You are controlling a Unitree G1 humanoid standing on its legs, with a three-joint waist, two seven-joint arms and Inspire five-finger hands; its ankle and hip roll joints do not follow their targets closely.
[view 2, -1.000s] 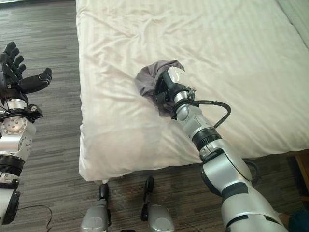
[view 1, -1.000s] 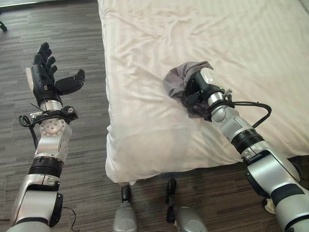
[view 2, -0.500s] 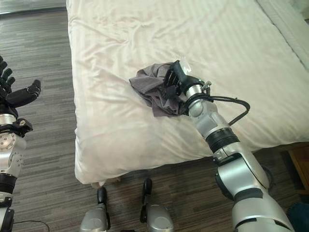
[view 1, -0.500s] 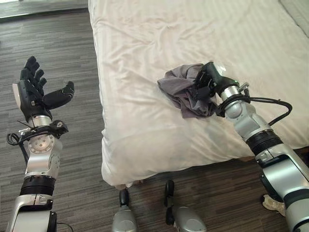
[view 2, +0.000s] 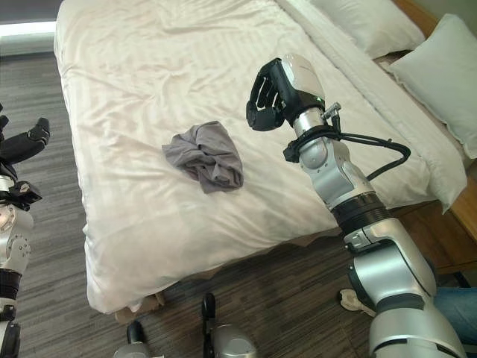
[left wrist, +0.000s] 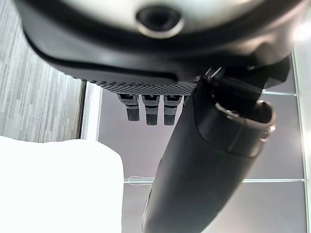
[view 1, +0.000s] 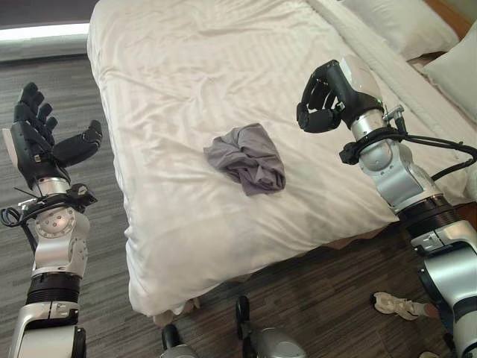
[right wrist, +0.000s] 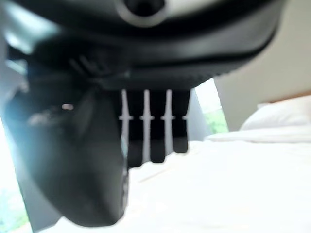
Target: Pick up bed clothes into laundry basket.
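One crumpled grey cotton garment (view 1: 247,157) lay in a heap on the white striped bed sheet (view 1: 186,67), toward the near edge of the bed, with nothing holding it. The right hand (view 1: 325,97) hung in the air above the sheet, raised and off to the garment's right, its fingers curled inward around nothing. The left hand (view 1: 41,142) stood upright over the dark wood-plank floor (view 1: 104,298) beside the bed, fingers straight and thumb spread, well apart from the cloth. By my reckoning the right hand was the nearer one, and a fresh grab would mean coming down and leftward; the heap ran longest from its upper left to its lower right. From the head cameras I saw white pillows (view 2: 432,67) at the bed's far right; the right wrist view confirmed the curled fingers (right wrist: 155,131) over bare sheet.
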